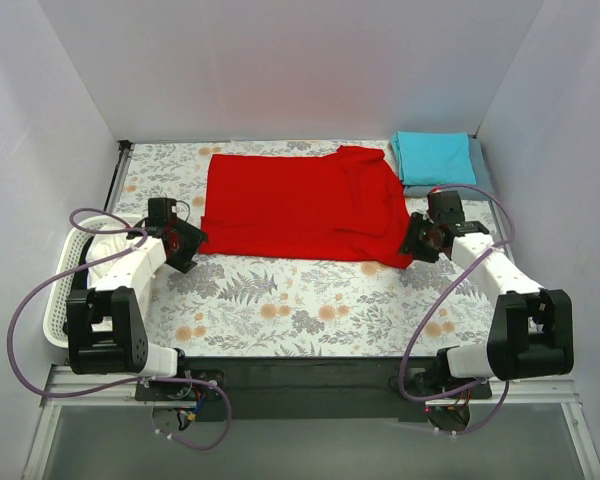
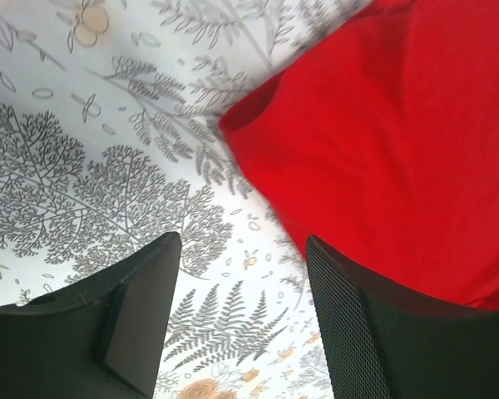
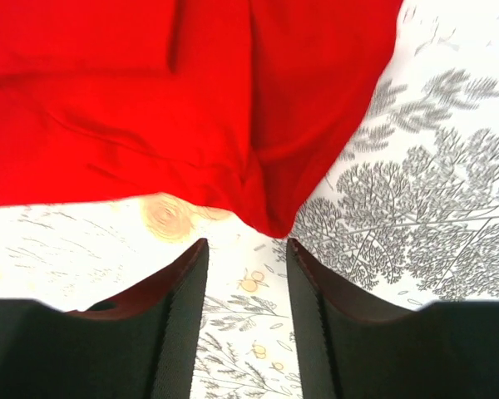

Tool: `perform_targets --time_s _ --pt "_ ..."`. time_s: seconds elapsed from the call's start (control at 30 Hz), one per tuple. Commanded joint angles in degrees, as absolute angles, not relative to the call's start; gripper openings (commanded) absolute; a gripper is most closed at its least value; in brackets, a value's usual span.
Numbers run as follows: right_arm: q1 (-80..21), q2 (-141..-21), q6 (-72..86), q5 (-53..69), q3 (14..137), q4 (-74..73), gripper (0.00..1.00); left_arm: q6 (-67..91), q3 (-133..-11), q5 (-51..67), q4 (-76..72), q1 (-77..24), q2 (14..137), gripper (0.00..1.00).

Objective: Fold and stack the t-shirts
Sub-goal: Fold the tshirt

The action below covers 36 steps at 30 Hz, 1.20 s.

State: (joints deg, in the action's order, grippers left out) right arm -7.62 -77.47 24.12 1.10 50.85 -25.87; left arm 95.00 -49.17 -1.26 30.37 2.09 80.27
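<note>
The bright red t-shirt (image 1: 300,205) lies spread across the far middle of the table, its right side folded over. The teal t-shirt (image 1: 435,156) lies folded on the grey-blue one (image 1: 480,168) at the far right corner. My left gripper (image 1: 188,243) is open and empty beside the red shirt's near-left corner (image 2: 382,141). My right gripper (image 1: 416,243) is open and empty just short of the shirt's near-right corner (image 3: 270,218). Neither gripper touches the cloth.
A white lattice basket (image 1: 68,290) stands on the table's left edge beside the left arm. The table has a floral cover (image 1: 310,300). White walls close in on the left, right and back.
</note>
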Motion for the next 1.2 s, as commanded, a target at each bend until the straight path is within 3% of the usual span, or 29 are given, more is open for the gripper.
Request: perform_targets --time_s 0.0,1.0,1.17 --pt "-7.6 -78.3 24.8 3.0 48.2 -19.3 0.47 95.7 -48.0 -2.1 29.0 1.5 80.1 0.60" --pt "-8.2 -85.4 22.1 2.4 48.6 -16.7 0.36 99.8 -51.2 -7.1 24.8 1.3 92.2 0.46" --pt "-8.3 -86.5 22.1 0.5 48.9 -17.4 0.19 100.3 -51.5 -7.8 25.1 1.4 93.2 0.37"
